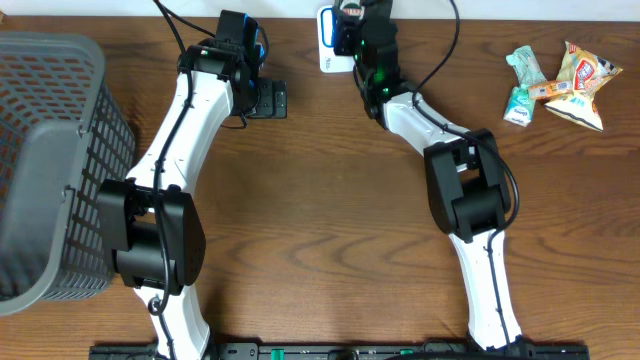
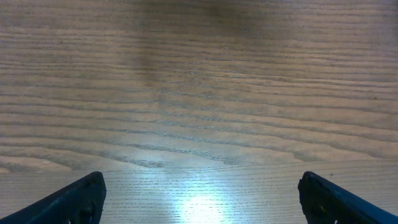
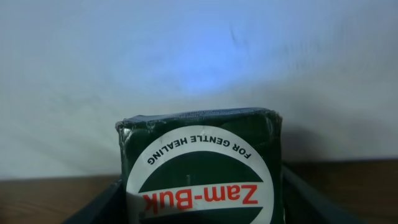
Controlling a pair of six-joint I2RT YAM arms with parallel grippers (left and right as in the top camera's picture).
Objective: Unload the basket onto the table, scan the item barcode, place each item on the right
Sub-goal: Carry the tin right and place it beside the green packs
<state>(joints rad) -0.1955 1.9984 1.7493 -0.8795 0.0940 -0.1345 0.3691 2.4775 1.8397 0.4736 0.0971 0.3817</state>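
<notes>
With the right pincer [image 3: 202,208] clamped on the green Zam-Buk box [image 3: 199,140] near the white scanner [image 1: 327,48], the pick looks done and the scanning is left, while the left pincer [image 2: 199,199] stands apart, empty.

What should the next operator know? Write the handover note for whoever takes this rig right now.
Left end effector: open, empty, over bare table.
Right end effector: shut on the green Zam-Buk box, near the table's far edge, facing the white wall.
Snack packets lie far right; grey basket sits left.
Done: the box is in the grip.
Left: no view shows its barcode and nothing shows a scan, so it probably still has to be presented and scanned.
</notes>
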